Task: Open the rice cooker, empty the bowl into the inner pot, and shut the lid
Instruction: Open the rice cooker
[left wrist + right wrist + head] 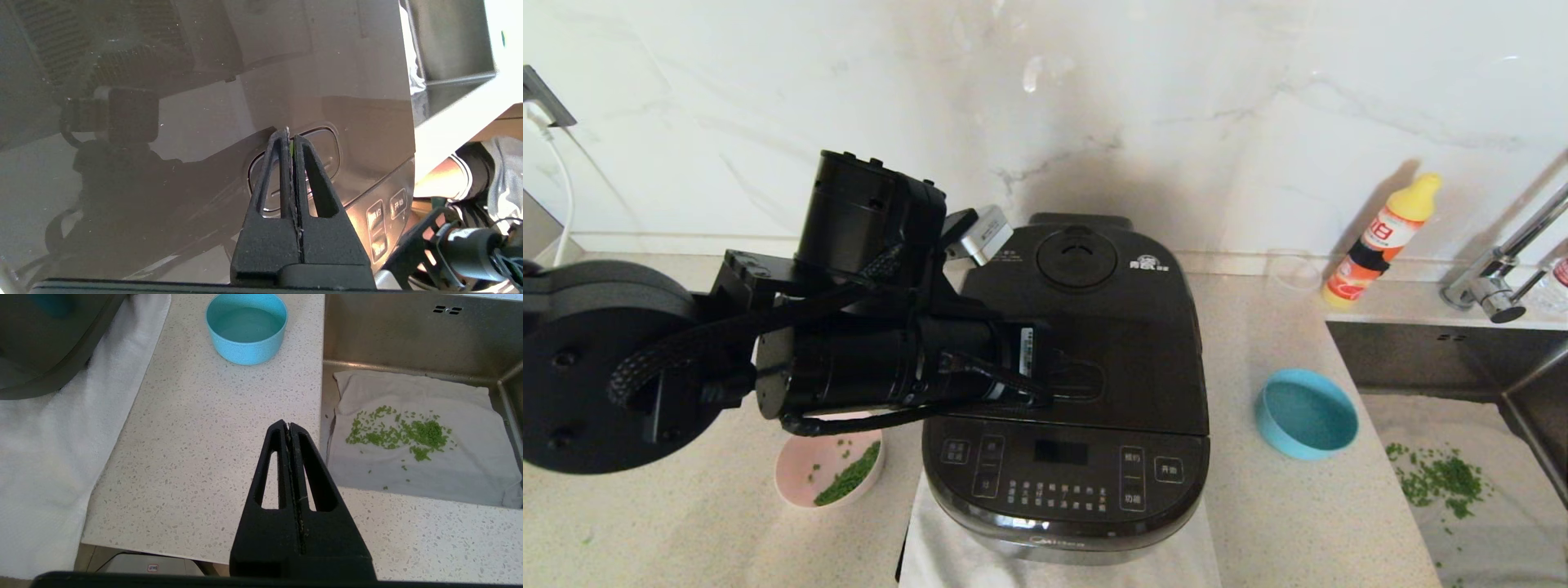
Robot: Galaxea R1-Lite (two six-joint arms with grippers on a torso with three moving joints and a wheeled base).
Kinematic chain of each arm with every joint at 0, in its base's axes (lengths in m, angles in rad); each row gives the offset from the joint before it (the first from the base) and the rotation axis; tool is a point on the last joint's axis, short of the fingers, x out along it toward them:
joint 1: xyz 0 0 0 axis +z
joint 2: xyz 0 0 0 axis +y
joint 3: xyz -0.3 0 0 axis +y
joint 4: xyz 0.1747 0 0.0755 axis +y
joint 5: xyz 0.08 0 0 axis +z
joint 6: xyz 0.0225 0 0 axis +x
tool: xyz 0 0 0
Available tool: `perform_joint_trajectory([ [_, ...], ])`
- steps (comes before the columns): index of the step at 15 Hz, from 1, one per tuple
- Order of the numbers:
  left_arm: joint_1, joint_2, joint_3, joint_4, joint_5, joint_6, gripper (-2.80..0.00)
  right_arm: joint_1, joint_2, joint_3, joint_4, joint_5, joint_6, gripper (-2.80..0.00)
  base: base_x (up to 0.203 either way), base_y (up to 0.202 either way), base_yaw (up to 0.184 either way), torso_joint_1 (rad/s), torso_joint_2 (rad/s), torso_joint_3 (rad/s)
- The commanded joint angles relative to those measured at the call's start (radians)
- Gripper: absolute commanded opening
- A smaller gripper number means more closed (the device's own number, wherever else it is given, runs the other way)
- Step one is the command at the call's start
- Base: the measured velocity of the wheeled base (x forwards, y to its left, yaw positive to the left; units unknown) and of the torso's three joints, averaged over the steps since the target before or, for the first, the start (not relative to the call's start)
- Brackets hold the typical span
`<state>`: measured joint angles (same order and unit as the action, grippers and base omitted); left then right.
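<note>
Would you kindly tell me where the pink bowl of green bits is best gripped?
Probably the rim of the shallow pink bowl, pinched from above on its near-left side: there the wall is bare, the green bits lie toward the glossy black rice cooker, and the left arm overhangs the far edge.

The cooker (1086, 359) is showing glossy black with white markings on its panel, standing on a white towel (45, 457) over a speckled beige counter (204, 437). A pink bowl (805, 474) is holding green bits, a blue bowl (1305, 412) is showing what looks like a plain blue inside, and more green bits (402, 433) are lying on a pale cloth. The bottle (1380, 241) is showing yellow and orange against the white, grey-veined wall (1176, 98).
</note>
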<state>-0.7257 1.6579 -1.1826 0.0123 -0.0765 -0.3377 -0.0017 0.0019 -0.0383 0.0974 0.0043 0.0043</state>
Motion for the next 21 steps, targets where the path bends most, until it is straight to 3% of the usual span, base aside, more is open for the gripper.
perform_joint_trajectory([
  [1, 0.0, 0.011, -0.005, 0.001, 0.013, -0.003, -2.8, 0.0, 0.0, 0.0, 0.001, 0.0, 0.0, -2.8, 0.0, 0.0, 0.0, 0.0, 0.0, 0.0],
  [6, -0.012, -0.028, 0.035, -0.006, 0.012, -0.054, -2.8, 0.0, 0.0, 0.0, 0.001, 0.0, 0.0, -2.8, 0.0, 0.0, 0.0, 0.0, 0.0, 0.0],
  [17, -0.04, -0.049, 0.113, -0.012, 0.015, -0.076, -2.8, 0.0, 0.0, 0.0, 0.001, 0.0, 0.0, -2.8, 0.0, 0.0, 0.0, 0.0, 0.0, 0.0],
  [21, -0.04, -0.024, 0.108, -0.092, 0.032, -0.083, -2.8, 0.0, 0.0, 0.0, 0.001, 0.0, 0.0, -2.8, 0.0, 0.0, 0.0, 0.0, 0.0, 0.0],
])
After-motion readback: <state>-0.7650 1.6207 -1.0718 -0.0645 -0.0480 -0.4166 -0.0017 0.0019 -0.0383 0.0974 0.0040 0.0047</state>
